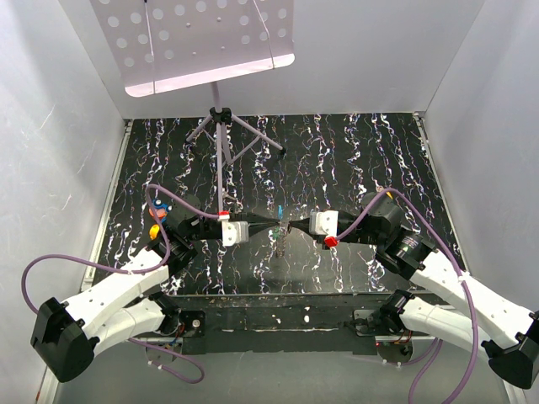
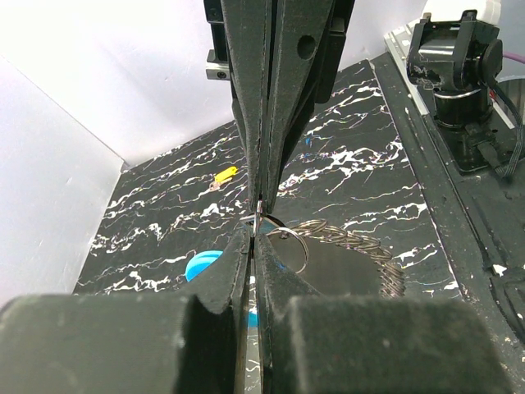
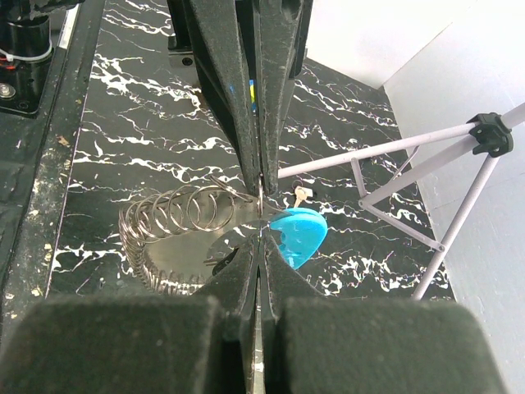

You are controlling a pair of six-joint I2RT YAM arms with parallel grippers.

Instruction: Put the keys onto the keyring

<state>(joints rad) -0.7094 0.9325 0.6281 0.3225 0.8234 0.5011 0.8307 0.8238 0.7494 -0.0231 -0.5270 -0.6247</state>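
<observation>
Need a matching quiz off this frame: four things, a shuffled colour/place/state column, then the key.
Things:
1. left gripper
2. coiled cord
3. tag
4. stand legs

Colour, place or state:
A. bright blue
B. pale, at the back of the mat
C. shut, tip to tip with the right gripper
D. silvery grey

Pairs: 1-C, 2-D, 3-A, 4-B

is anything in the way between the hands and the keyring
Nothing visible stands between them. The left hand and the right hand meet tip to tip, both shut on the keyring at its thin metal ring. Its wire coil trails off to one side.
</observation>
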